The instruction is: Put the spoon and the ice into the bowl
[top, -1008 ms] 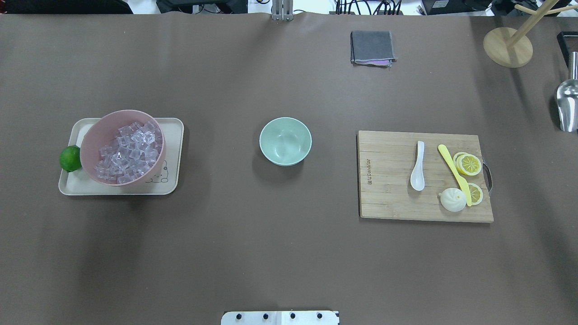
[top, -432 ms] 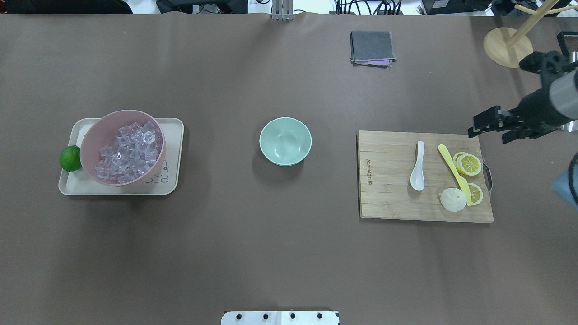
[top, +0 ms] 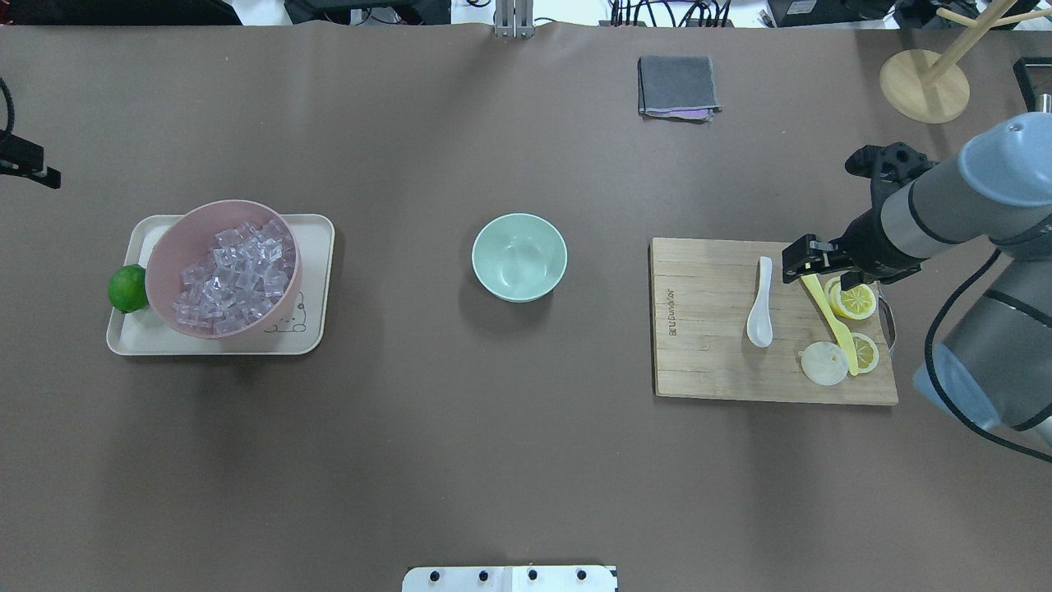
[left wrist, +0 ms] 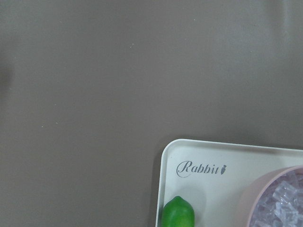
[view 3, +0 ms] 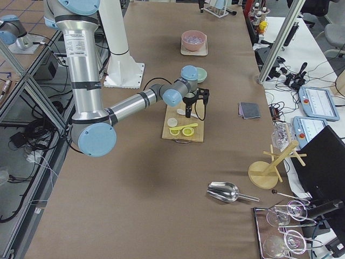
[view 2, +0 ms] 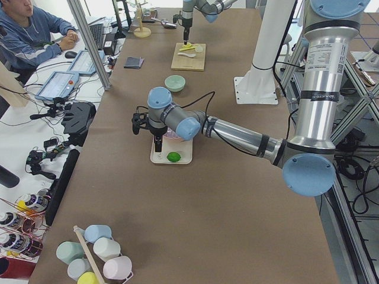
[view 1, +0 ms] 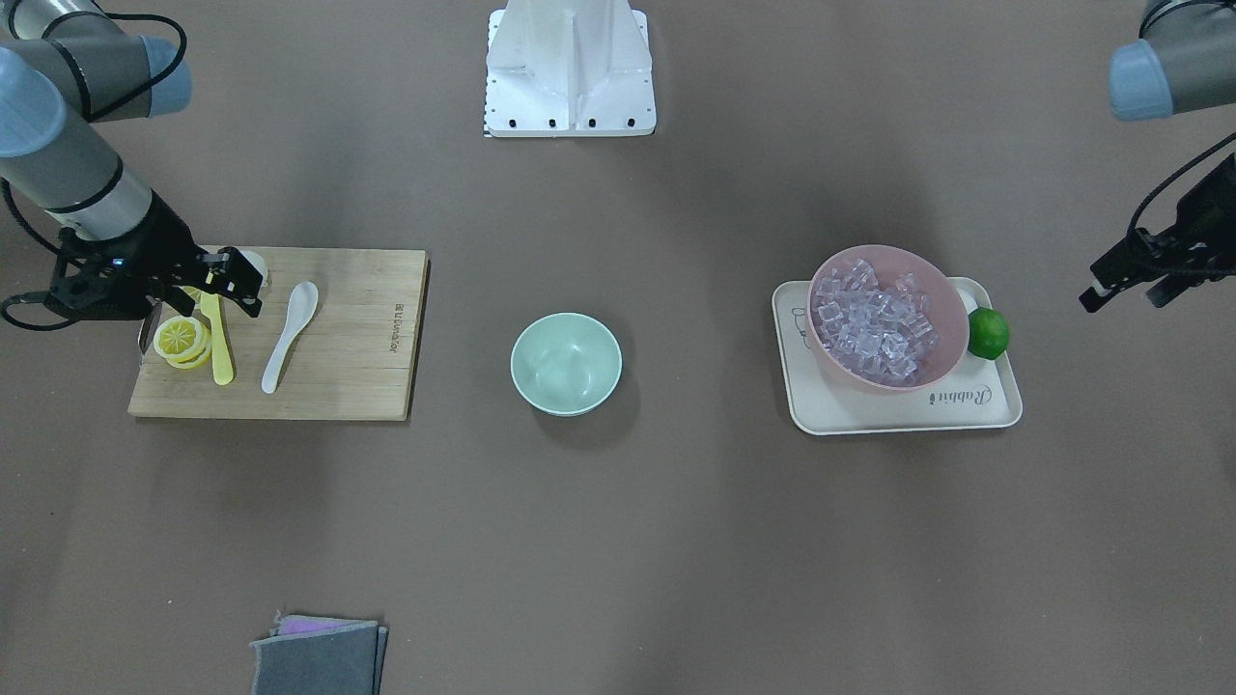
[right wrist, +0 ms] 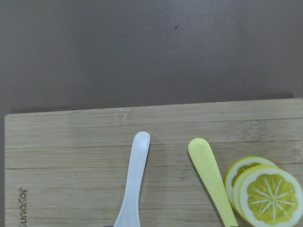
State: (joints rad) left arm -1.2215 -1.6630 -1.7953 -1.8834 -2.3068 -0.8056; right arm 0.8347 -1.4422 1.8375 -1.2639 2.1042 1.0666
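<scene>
The white spoon (top: 761, 304) lies on the wooden cutting board (top: 699, 345), scoop toward the robot; it also shows in the front view (view 1: 290, 333) and the right wrist view (right wrist: 132, 189). The mint-green bowl (top: 519, 256) stands empty at the table's middle. The clear ice cubes (top: 234, 275) fill the pink bowl (top: 177, 238) on a cream tray (top: 316, 238). My right gripper (top: 801, 261) is open above the board's far edge, just right of the spoon's handle. My left gripper (view 1: 1120, 294) looks open and empty, hovering off the tray's outer side beyond the lime.
A yellow knife (top: 826, 308), lemon slices (top: 855, 300) and a white bun (top: 824, 363) share the board. A lime (top: 127, 289) sits on the tray's left edge. A grey cloth (top: 678, 86), a wooden stand (top: 925, 86) and a metal scoop (view 3: 223, 191) lie farther off.
My right arm has come in from the right and its gripper has moved left over the cutting board's far edge. My left gripper has appeared at the table's left edge.
</scene>
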